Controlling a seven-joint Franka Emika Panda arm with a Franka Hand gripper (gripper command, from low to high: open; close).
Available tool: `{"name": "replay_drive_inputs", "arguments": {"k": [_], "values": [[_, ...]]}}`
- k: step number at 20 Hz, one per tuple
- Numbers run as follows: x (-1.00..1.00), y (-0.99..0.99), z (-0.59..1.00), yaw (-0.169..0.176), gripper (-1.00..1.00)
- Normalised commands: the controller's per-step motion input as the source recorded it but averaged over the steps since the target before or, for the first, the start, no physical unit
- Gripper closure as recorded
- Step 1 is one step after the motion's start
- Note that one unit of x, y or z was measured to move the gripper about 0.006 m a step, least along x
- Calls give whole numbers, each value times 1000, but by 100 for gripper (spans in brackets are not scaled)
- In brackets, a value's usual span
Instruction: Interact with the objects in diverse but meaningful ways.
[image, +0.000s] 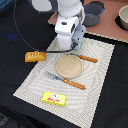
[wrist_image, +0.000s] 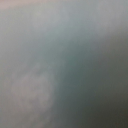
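Note:
In the exterior view my gripper (image: 66, 46) hangs low over the far edge of the striped placemat (image: 102, 75), just behind a round tan plate (image: 69, 66). Its fingers are hidden by the white hand, so I cannot tell whether they are open or shut. An orange rectangular block (image: 35, 56) lies at the mat's edge towards the exterior view's left of the gripper. A flat yellow packet with a red mark (image: 54, 98) lies on the mat's near end. The white shaker is out of view, and the light-blue carton shows at my gripper. The wrist view is a grey blur.
An orange-handled fork (image: 67, 81) lies in front of the plate and an orange-handled knife (image: 86, 58) behind it. A grey pot and a cream bowl stand on a tan board (image: 107, 27) at the back. A black cable (image: 20, 35) loops at the exterior view's left.

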Motion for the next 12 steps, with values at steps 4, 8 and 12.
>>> {"name": "replay_drive_inputs", "arguments": {"k": [4, 8, 12], "values": [[471, 454, 605, 0, -100], [331, 366, 920, 0, -100], [249, 321, 1000, 0, -100]]}}
